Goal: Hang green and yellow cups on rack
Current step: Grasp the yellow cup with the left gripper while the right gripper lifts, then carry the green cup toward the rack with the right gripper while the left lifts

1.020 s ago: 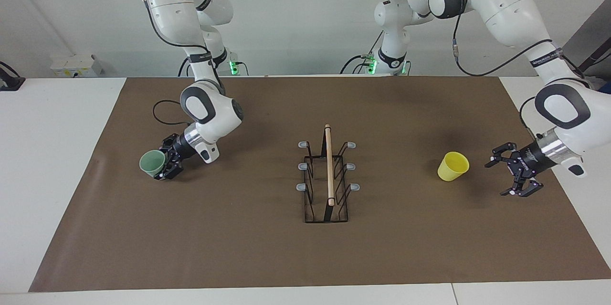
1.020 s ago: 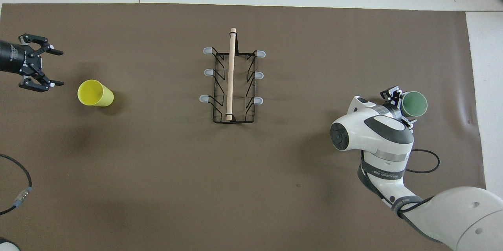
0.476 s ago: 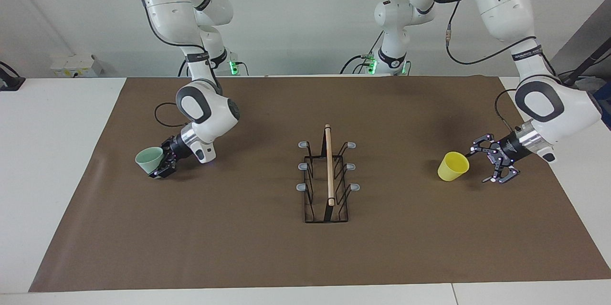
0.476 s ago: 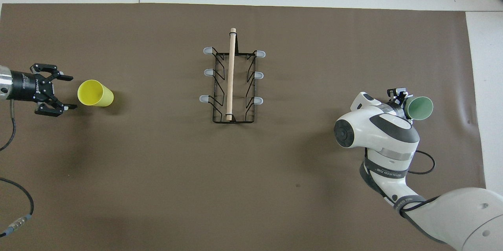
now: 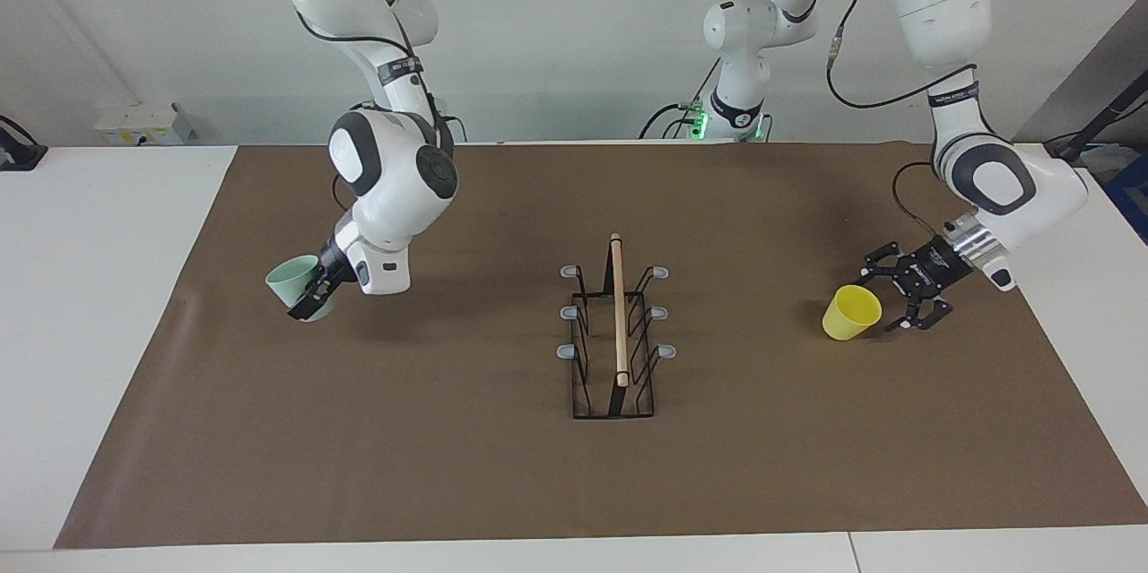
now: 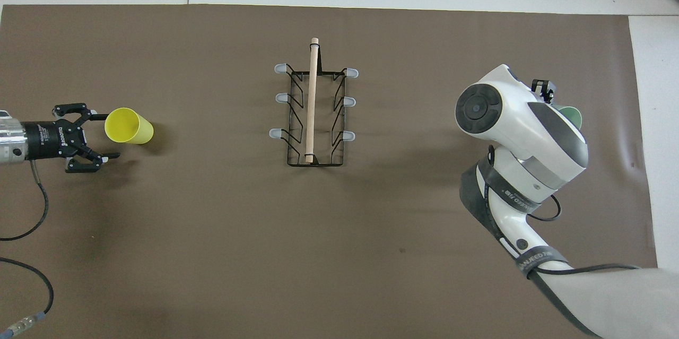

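Observation:
The pale green cup is tilted a little above the brown mat, with my right gripper shut on its wall. In the overhead view the right arm's wrist hides most of the green cup. The yellow cup stands upright on the mat toward the left arm's end of the table. My left gripper is open and low beside it. Its fingertips just reach the cup's side; I cannot tell if they touch. The black wire rack with its wooden rod stands mid-mat, its grey-tipped prongs bare.
A brown mat covers most of the white table. Black cables hang in loops from each arm. A small white box sits at the table's edge by the wall.
My right gripper has closed on the green cup and raised it off the mat as the arm lifted. My left gripper, still open, has come in low to the yellow cup.

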### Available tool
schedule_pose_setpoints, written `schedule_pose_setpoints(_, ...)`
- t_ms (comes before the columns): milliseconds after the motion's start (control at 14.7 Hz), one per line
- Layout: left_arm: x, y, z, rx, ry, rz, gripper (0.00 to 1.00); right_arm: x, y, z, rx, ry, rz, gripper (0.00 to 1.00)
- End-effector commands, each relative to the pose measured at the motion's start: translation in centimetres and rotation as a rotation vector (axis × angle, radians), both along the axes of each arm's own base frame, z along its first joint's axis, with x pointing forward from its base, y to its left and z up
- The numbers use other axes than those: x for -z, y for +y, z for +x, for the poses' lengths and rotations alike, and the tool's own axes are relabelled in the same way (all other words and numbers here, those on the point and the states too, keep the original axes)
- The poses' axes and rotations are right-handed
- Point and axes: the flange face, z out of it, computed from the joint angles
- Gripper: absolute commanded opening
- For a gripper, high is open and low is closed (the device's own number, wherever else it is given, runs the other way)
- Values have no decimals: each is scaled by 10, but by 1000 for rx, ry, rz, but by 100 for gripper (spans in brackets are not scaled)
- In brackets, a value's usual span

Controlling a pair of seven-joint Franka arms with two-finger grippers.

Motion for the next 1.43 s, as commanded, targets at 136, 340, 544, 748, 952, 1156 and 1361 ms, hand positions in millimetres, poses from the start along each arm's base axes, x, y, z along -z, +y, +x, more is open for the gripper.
schedule_pose_setpoints(136,6,-12,-18,-86,-52,-41,100,-64,17,12,148,-53,312,0)
schedule_pose_setpoints(340,8,-30,-15,-75,-83,-55,100,-96,33,12,190,-125,525,0)
schedule_pose_setpoints(544,13,-41,-14,-93,-94,-45,100,-114,37,10,254,-156,703,0)
schedule_pose_setpoints(748,13,-55,-11,-63,-103,-36,100,-130,40,6,327,-167,876,0)
schedule_pose_setpoints(952,13,-60,-9,-55,-105,-32,100,-139,42,7,423,-170,1108,0)
schedule_pose_setpoints(1156,13,-68,-7,-23,-126,-19,93,-142,47,7,454,-223,1275,0)
schedule_pose_setpoints(1361,7,-78,-3,35,-173,-5,0,-138,47,1,413,-249,1452,0)
